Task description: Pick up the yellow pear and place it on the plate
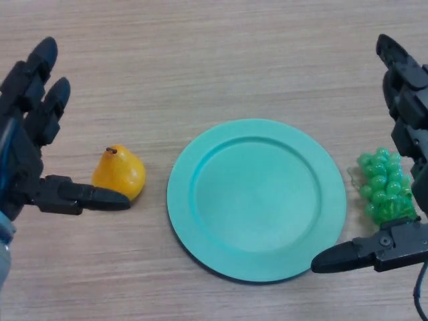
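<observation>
A yellow pear (119, 173) with a brown stem lies on the wooden table, left of a round teal plate (200, 160) that has nothing on it. My left hand (30, 117) is open at the left edge, fingers straight and pointing away; its thumb (87, 196) reaches over the pear's near side, well above it. My right hand (408, 100) is open at the right edge, with its thumb (351, 255) by the plate's near right rim.
A bunch of green grapes (383, 185) lies right of the plate, between my right hand's fingers and thumb. The wooden table (214, 53) stretches bare behind the plate.
</observation>
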Tool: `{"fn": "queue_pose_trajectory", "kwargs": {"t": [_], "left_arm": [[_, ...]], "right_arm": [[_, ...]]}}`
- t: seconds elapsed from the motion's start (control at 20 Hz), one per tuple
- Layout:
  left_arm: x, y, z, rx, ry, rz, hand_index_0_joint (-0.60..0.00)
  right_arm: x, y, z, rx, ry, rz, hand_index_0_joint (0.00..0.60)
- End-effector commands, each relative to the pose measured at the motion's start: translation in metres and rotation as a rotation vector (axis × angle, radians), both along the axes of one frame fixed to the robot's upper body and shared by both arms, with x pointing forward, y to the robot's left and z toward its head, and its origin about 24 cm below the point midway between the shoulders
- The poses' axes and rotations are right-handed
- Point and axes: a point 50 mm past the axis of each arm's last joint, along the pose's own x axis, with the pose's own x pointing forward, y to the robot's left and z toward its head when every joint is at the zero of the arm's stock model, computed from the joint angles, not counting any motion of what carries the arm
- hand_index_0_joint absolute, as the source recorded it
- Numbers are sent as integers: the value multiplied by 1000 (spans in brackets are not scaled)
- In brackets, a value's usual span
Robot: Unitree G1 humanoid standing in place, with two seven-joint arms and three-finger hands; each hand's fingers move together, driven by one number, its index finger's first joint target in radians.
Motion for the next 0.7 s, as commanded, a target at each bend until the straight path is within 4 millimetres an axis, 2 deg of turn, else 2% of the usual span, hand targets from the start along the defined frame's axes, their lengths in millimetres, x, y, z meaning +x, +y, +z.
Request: {"fn": "queue_pose_trajectory", "kwargs": {"t": [0.05, 0.2, 0.35, 0.7], "left_arm": [[9, 7, 33, 123, -263, 62, 0], [24, 5, 17, 133, -225, 73, 0], [37, 12, 1, 137, -211, 142, 0], [52, 19, -26, 153, -156, 184, 0]], "right_arm": [[-9, -2, 24, -9, -203, 19, 0], [-9, -5, 24, -8, -209, 8, 0], [-8, -7, 23, -10, -216, -3, 0], [-3, -10, 21, -3, -200, -1, 0]]}}
